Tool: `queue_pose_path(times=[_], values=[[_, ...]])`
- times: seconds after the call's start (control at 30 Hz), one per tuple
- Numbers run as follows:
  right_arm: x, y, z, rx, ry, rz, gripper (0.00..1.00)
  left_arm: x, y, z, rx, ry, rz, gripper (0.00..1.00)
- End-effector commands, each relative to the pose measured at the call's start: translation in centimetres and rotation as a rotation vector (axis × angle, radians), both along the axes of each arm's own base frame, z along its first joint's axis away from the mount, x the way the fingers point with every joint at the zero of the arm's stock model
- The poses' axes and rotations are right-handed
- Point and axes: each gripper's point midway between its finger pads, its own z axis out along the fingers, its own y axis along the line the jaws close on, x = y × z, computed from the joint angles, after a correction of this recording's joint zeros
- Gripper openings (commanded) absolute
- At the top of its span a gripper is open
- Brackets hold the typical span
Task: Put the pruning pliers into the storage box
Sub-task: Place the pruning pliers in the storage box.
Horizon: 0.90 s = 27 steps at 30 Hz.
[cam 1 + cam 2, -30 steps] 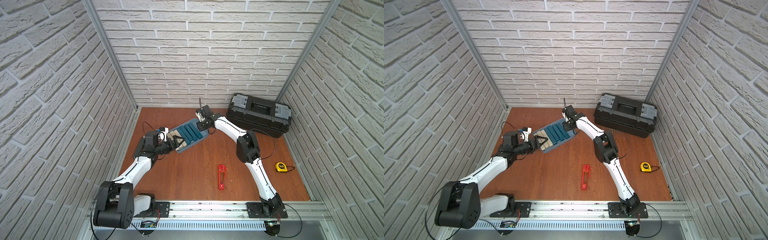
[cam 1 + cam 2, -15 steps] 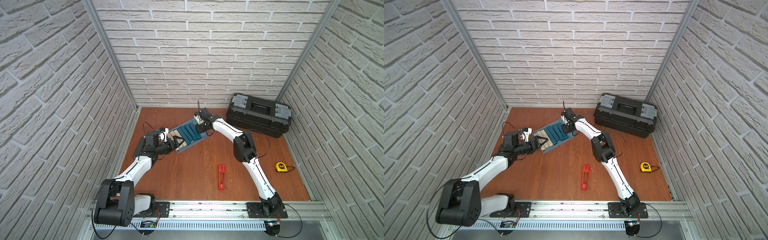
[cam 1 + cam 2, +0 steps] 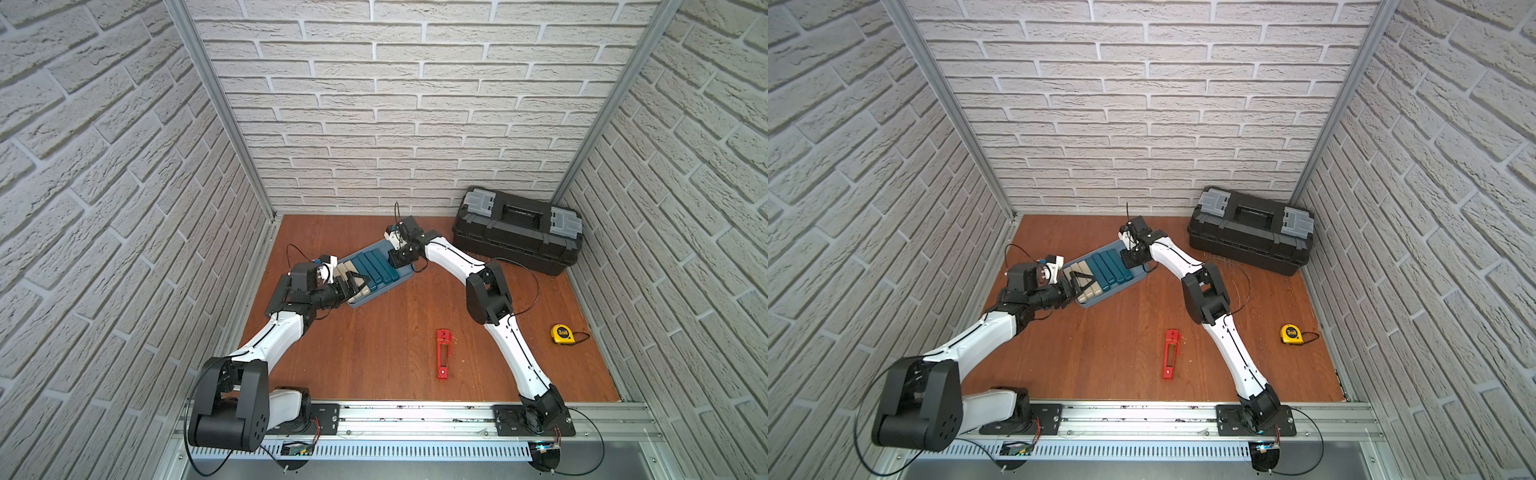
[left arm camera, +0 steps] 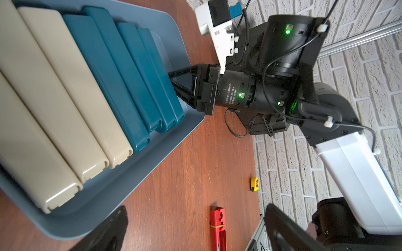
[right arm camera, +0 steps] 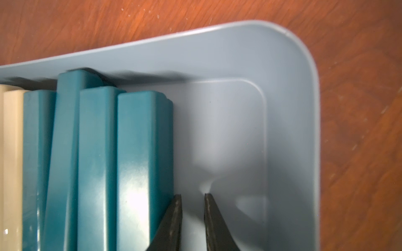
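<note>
Right tool (image 5: 192, 200) has its tips dipped into the storage box (image 5: 291, 130), a narrow gap between them and nothing in it. One tip stands just beside the outermost of the teal pruning pliers (image 5: 134, 152), over the bare strip of tray floor at the box's 2 o'clock end. The left tool (image 3: 1084, 283) is spread wide and empty over the beige pruning pliers (image 4: 65, 108) at the 8 o'clock end; I cannot tell whether it touches them.

The box sits toward 11 o'clock on the counter (image 3: 374, 353), with three beige and four teal pieces lying side by side inside. The red pruning pliers (image 3: 443, 353) lie alone on the counter, well apart from the box at its 5 o'clock, their long axis running roughly 12 to 6.

My reading is that the teal row is done and the job now is to get the right tool clear and fetch the red piece. It should rise straight up first; a sideways pull could drag the neighbouring teal bar or catch the low wall. One teal bar already rides up on its neighbours, so the row should not be jostled.

For the pick, the tips should close across the red bar's narrow width near its middle, on solid rail and not across the slot. For the drop, turn the bar parallel to the row and lower it into the bare strip. The left tool could steady the box from its end.
</note>
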Motion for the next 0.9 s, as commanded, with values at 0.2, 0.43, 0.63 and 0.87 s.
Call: queue_pose_path(times=[0.2, 0.43, 0.63, 0.87], values=[[0.7, -0.1, 4.5, -0.018, -0.114, 0.009, 0.28, 0.3, 0.2, 0.1, 0.017, -0.025, -0.003, 0.98], [0.2, -1.2, 11.0, -0.015, -0.197, -0.005, 0.32, 0.2, 0.6, 0.7, 0.074, 0.005, -0.007, 0.98], [-3.4, -3.8, 13.4, -0.038, -0.16, -0.064, 0.33, -1.3, 0.2, 1.6, 0.067, 0.033, -0.052, 0.98], [-10.3, -8.3, 14.0, -0.061, -0.118, -0.183, 0.36, -4.7, -2.9, 2.3, -0.024, 0.061, -0.212, 0.98]])
